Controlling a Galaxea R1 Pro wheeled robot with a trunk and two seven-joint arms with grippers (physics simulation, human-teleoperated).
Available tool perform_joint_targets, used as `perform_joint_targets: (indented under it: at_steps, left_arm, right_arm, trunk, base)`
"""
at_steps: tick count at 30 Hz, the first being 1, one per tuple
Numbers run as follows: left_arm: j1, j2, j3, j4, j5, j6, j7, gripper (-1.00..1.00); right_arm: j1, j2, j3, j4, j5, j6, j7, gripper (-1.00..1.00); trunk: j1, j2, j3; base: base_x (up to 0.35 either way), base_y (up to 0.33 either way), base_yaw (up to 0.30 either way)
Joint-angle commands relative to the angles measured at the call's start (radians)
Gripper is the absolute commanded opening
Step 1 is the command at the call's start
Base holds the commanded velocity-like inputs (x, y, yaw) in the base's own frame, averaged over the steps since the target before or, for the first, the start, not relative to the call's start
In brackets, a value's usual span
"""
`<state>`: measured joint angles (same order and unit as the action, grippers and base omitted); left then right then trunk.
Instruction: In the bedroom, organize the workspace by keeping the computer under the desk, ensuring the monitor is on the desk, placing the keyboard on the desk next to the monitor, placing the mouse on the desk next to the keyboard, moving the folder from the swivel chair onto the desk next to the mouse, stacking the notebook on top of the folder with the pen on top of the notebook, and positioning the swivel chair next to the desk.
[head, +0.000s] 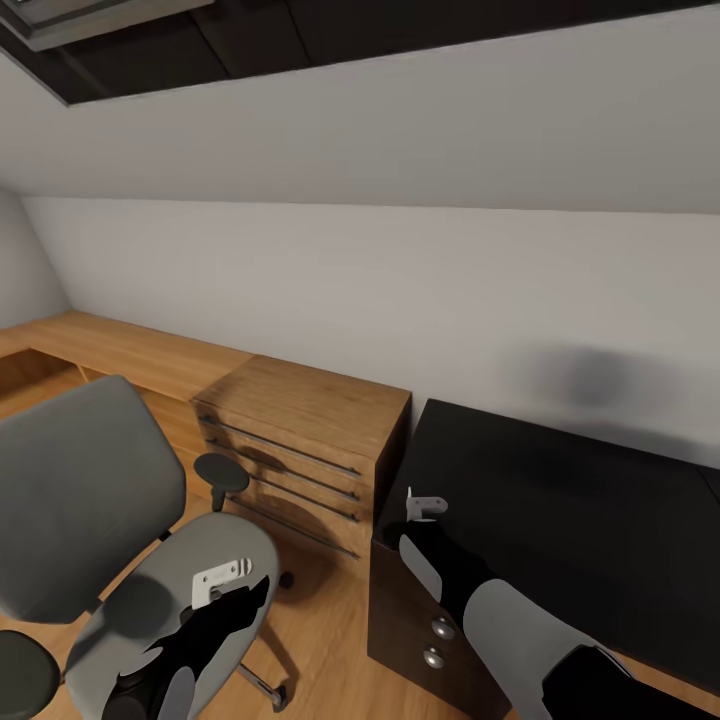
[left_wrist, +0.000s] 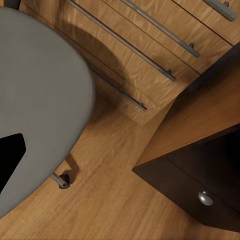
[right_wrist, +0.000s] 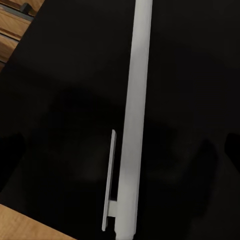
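Item 1, swivel chair (head: 95, 500): we log it at the head view's lower left, grey seat and backrest, black armrest (head: 222, 470) on the side toward the cabinet. Seat top is bare. In the left wrist view the grey seat (left_wrist: 40, 95) curves over the wood floor (left_wrist: 115, 200), w/ one chrome leg and caster (left_wrist: 61, 180) showing under its edge.

Item 2, left gripper (head: 225, 590): we see it above the front part of the chair seat. Fingers are dark and merge w/ the arm, so we cannot tell whether they are spread or pressed together.

Item 3, light-wood cabinet (head: 310, 420): stands betw. chair and desk, long bar handles across its drawer fronts.

Item 4, desk (head: 600, 520): glossy black top at right, against the white wall (head: 400, 290). Black drawer unit below its near-left corner, two round silver knobs (head: 440, 628) visible.

Item 5, right gripper (head: 425, 515): over the desk's left corner. Fingertips not legible in the head view; cannot tell its state.

Item 6, pen (right_wrist: 132, 120): thin white stick w/ side clip, seen close in the right wrist view against the black desktop. Whether it lies on the top or is pinched, we cannot tell.
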<state>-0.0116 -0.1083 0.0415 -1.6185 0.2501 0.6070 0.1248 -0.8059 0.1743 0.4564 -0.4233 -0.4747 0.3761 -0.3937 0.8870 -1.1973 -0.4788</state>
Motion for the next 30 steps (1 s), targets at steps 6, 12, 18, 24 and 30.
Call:
perform_joint_targets:
  at_steps: [6, 12, 18, 24, 30]
  left_arm:
    - [-0.001, -0.001, 0.001, -0.001, 0.011, 0.005, 0.007, 1.0]
    - [-0.001, -0.001, 0.001, -0.001, 0.011, 0.005, 0.007, 1.0]
    - [-0.001, -0.001, 0.0, -0.001, 0.011, 0.005, 0.007, 1.0]
    - [-0.001, -0.001, 0.0, -0.001, 0.011, 0.005, 0.007, 1.0]
    - [-0.001, -0.001, 0.0, -0.001, 0.011, 0.005, 0.007, 1.0]
  right_arm:
    - [-0.001, -0.001, 0.009, -0.002, -0.009, 0.004, -0.008, 1.0]
    - [-0.001, -0.001, 0.009, -0.002, -0.009, 0.004, -0.008, 1.0]
    - [-0.001, -0.001, 0.009, -0.001, -0.008, 0.004, -0.008, 1.0]
    - [-0.001, 0.0, 0.009, -0.002, -0.007, 0.004, -0.008, -1.0]
    - [-0.001, 0.0, 0.01, -0.002, -0.008, 0.004, -0.008, -1.0]
  trunk:
    - [0.0, -0.001, -0.001]
    - [0.0, -0.001, -0.001]
    - [0.0, -0.001, -0.001]
    - [0.0, -0.001, -0.001]
    - [0.0, -0.001, -0.001]
  base:
    - [0.0, 0.0, 0.0]
    - [0.0, 0.0, 0.0]
    - [0.0, 0.0, 0.0]
    - [0.0, 0.0, 0.0]
    - [0.0, 0.0, 0.0]
